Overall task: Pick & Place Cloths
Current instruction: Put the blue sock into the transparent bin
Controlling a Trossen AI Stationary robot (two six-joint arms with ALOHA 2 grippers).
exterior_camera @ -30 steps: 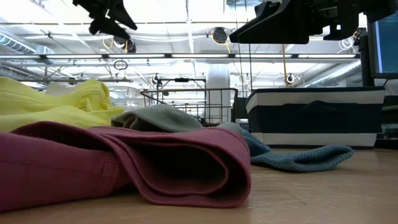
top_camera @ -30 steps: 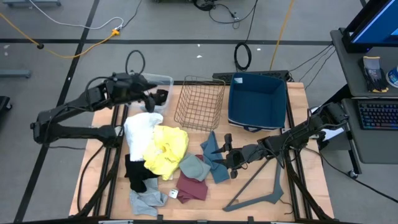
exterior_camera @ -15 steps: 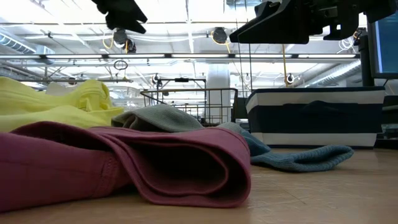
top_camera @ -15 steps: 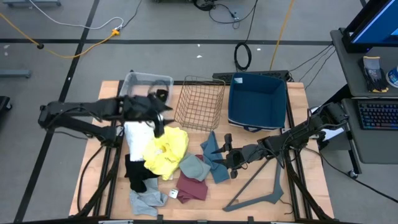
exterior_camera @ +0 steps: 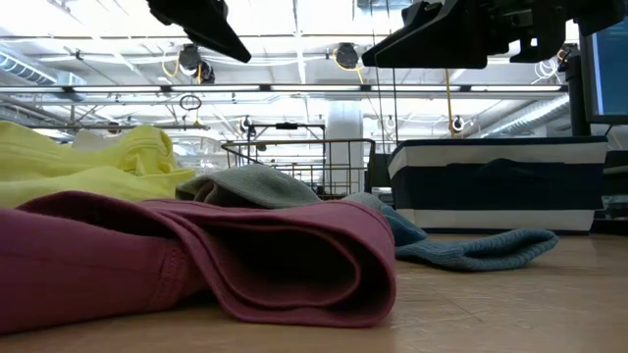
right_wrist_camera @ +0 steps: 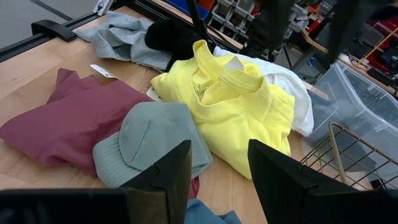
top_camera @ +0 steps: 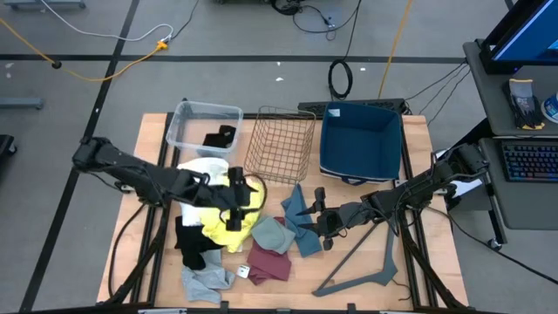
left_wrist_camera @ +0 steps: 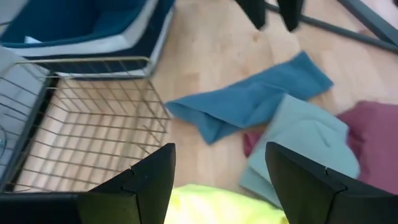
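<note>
The cloths lie in a heap on the table's left half: white [top_camera: 199, 170], yellow [top_camera: 234, 222], black [top_camera: 187, 246], grey-green [top_camera: 272, 234], maroon [top_camera: 268, 262], blue [top_camera: 301, 222] and light grey [top_camera: 205, 281]. My left gripper [top_camera: 237, 201] hangs open well above the yellow cloth [left_wrist_camera: 217, 208], pointing toward the blue cloth [left_wrist_camera: 249, 99] and touching nothing. My right gripper [top_camera: 318, 218] stands open above the blue cloth's right side, facing the heap [right_wrist_camera: 230, 106]. Another black cloth [top_camera: 218, 135] lies in the clear bin.
Along the far edge stand a clear plastic bin [top_camera: 205, 113], a wire basket [top_camera: 281, 144] and a blue bin [top_camera: 360, 144]. A grey V-shaped metal bar [top_camera: 370, 270] lies at the near right. Bare wood shows to the right of the blue cloth.
My left gripper has swung from over the clear bin at the far left toward the table's middle and near side, sinking and rolling as it went. It now hangs over the yellow cloth. The cloths have stayed in place.
</note>
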